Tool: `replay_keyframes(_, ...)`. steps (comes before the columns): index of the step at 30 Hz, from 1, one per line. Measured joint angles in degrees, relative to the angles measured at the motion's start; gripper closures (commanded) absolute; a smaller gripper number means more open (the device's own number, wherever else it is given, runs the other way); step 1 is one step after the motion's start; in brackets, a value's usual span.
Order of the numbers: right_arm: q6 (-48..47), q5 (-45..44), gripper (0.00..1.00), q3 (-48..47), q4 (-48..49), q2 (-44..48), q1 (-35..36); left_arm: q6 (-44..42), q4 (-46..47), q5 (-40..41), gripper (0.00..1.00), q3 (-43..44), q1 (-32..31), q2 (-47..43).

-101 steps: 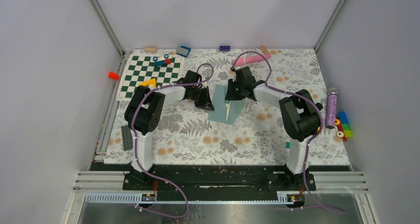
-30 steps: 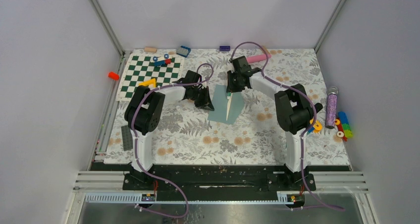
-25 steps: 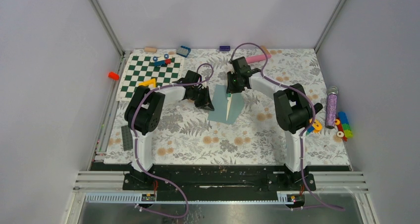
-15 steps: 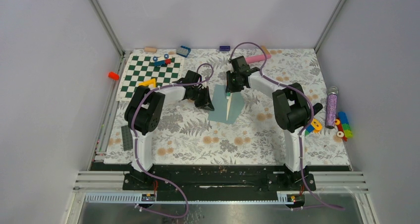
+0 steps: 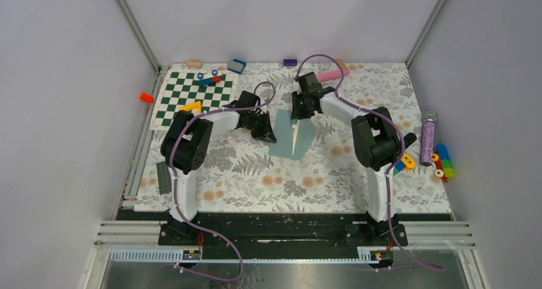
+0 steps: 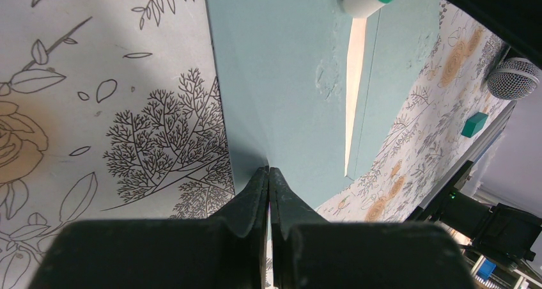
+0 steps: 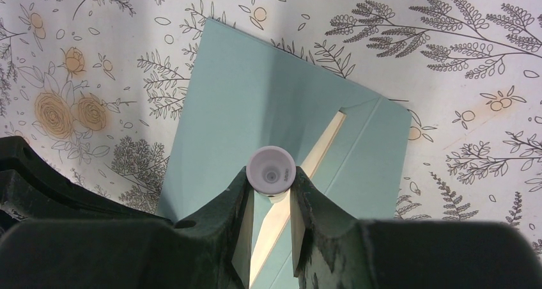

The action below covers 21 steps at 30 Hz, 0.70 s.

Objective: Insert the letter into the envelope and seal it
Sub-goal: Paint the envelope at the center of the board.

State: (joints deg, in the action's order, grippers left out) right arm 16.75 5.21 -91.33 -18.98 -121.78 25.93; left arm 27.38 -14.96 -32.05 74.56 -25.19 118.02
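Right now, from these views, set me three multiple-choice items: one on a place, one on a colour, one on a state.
1. Where on the table does the chequered board lie?
A) near right corner
B) far left corner
C) dead centre

2. What colour is the strip of letter showing in the gap of the envelope?
A) cream
B) red
C) black

3. The right end effector is:
A) wide open, empty
B) out of view
C) shut on a white tube

Answers: 1 B, the top view shows it at the far left. 2 A, a pale cream strip shows in the teal paper's gap. 3 C, its fingers clamp the tube's sides above the envelope.
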Motion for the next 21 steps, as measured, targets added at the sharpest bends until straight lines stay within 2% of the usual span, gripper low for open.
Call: replay_keyframes(21,0.0,0.5,1.0,2.0,0.9,1.1,1.3,0.1,0.0,0.0,1.0,0.0,0.0,0.0)
